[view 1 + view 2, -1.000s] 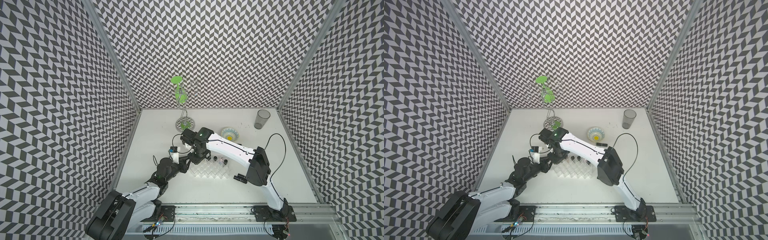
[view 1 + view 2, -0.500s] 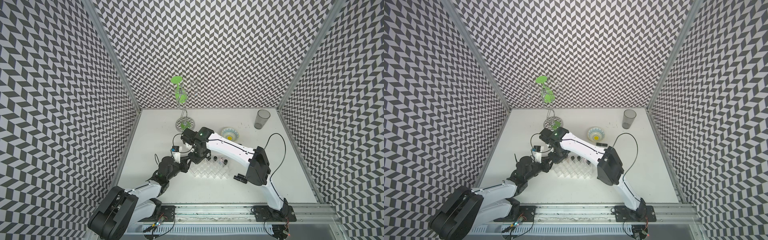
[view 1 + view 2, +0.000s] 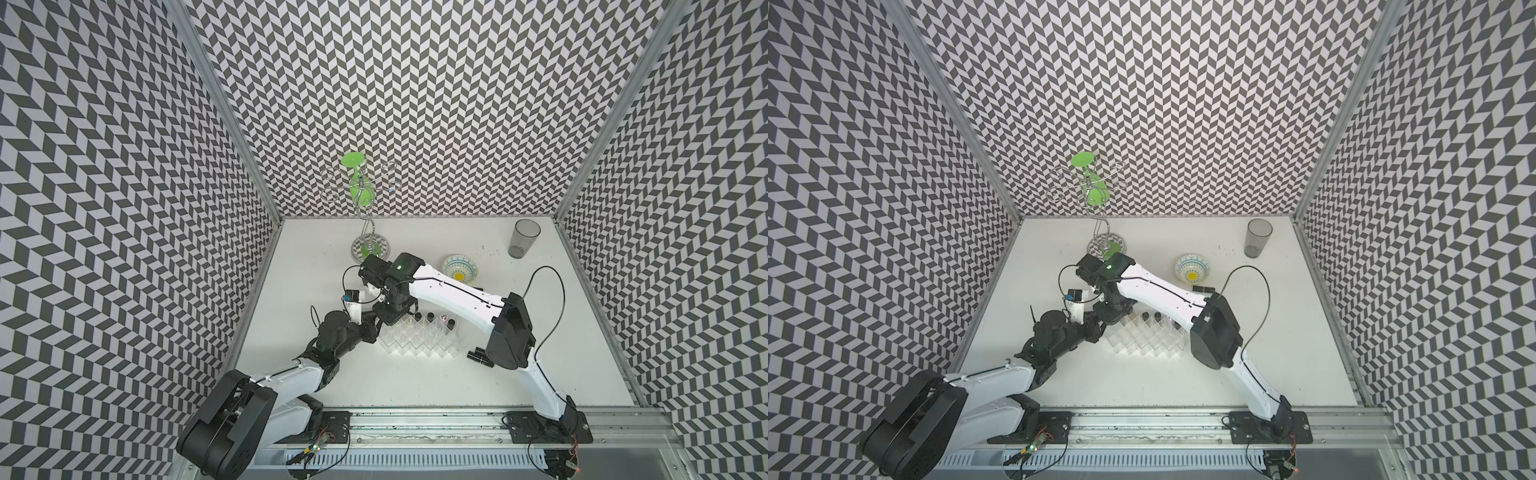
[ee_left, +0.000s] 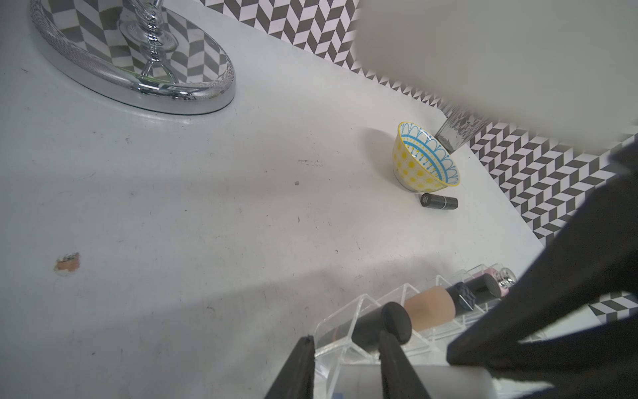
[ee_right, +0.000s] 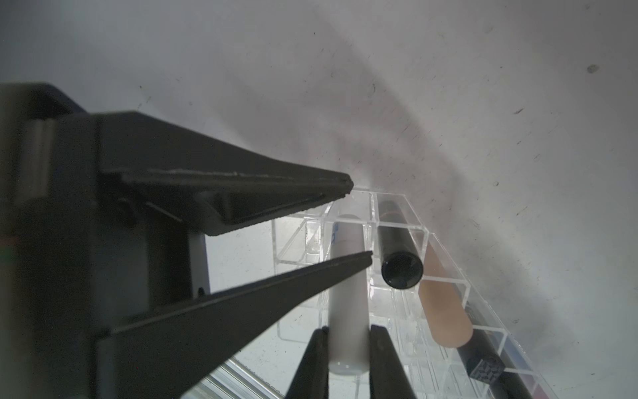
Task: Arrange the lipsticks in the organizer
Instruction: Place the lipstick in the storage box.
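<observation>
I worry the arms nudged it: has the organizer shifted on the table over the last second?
No. In a top view the organizer keeps its place against the patterned bowl, with no visible shift either way.

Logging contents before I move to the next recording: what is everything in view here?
organizer: one, clear, table centre.
white lipstick: one, white, gripped at the organizer's left end.
racked lipsticks: at least five, black, beige, pink; organizer's back row.
bowl: one, yellow and blue, beyond the organizer.
loose lipstick: one, black, beside the bowl.
other loose lipsticks: count unclear, black, just right of the organizer.
tumbler: one, grey, far right corner.
stand: one, chrome, far side, green glass hanging.
left gripper: one, black, jaws apart beside the organizer.
right gripper: one, black, shut on the white lipstick.
</observation>
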